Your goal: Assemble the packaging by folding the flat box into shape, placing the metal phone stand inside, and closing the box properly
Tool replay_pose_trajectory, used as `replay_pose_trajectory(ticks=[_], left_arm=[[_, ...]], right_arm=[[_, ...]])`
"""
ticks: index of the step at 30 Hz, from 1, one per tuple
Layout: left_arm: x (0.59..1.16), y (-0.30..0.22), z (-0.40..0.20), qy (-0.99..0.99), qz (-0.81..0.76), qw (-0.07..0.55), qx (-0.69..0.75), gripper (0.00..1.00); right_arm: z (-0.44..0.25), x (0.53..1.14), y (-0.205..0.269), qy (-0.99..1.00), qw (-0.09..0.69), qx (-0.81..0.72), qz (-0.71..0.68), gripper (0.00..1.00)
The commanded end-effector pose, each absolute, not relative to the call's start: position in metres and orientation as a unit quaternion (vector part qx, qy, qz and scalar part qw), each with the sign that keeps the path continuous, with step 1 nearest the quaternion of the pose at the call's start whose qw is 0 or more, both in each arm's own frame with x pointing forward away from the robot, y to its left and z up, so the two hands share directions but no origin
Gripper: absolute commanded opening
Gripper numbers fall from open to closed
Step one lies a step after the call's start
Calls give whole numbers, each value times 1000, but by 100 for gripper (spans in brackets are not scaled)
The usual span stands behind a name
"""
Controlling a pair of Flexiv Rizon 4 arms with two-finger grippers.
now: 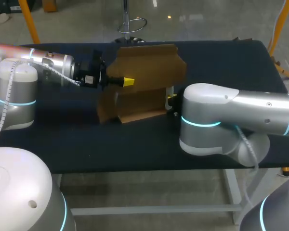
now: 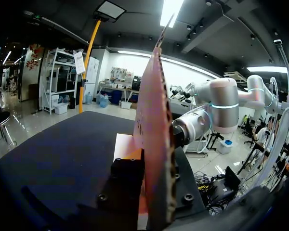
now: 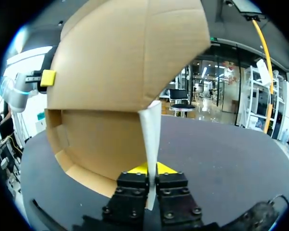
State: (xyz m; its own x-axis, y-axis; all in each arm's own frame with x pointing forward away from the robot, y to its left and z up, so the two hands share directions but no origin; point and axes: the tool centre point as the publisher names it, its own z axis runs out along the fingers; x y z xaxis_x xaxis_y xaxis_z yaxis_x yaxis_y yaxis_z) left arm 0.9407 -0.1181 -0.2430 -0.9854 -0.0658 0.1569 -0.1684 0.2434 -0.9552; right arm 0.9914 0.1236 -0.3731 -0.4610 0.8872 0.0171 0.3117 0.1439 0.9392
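Note:
A brown cardboard box (image 1: 144,72), partly folded, stands upright on the black table (image 1: 135,149). My left gripper (image 1: 126,82) comes in from the left and is shut on the box's upper panel. In the left wrist view that panel (image 2: 151,120) runs edge-on between the fingers of the left gripper (image 2: 151,185). My right gripper (image 1: 172,101) is at the box's right lower side, mostly hidden behind my right arm's elbow (image 1: 207,120). In the right wrist view the right gripper (image 3: 151,169) is shut on a thin pale flap (image 3: 151,134) hanging from the box (image 3: 115,62). No metal phone stand is in view.
My right arm (image 2: 221,106) shows beyond the cardboard in the left wrist view. The left gripper's yellow fingertip (image 3: 48,78) shows on the box's far side in the right wrist view. Bare table lies in front of the box and to its far right.

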Motion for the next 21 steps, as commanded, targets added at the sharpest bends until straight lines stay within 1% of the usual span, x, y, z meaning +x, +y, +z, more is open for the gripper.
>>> replay_pose_trajectory(ticks=[1, 2, 3, 12, 21], left_arm=[[938, -122, -240, -798, 598, 27, 68, 52], [938, -122, -236, -800, 595, 21, 66, 89], [938, -121, -233, -802, 593, 15, 63, 100], [932, -116, -203, -829, 557, -44, 35, 100], [921, -108, -181, -852, 509, -117, 17, 100]], right_arm=[[-373, 993, 129, 700, 285, 429, 494, 0], [-372, 993, 128, 700, 281, 429, 496, 0], [-372, 992, 126, 701, 280, 429, 497, 0], [-367, 989, 114, 712, 233, 432, 502, 0], [-359, 988, 106, 742, 183, 416, 493, 0]])
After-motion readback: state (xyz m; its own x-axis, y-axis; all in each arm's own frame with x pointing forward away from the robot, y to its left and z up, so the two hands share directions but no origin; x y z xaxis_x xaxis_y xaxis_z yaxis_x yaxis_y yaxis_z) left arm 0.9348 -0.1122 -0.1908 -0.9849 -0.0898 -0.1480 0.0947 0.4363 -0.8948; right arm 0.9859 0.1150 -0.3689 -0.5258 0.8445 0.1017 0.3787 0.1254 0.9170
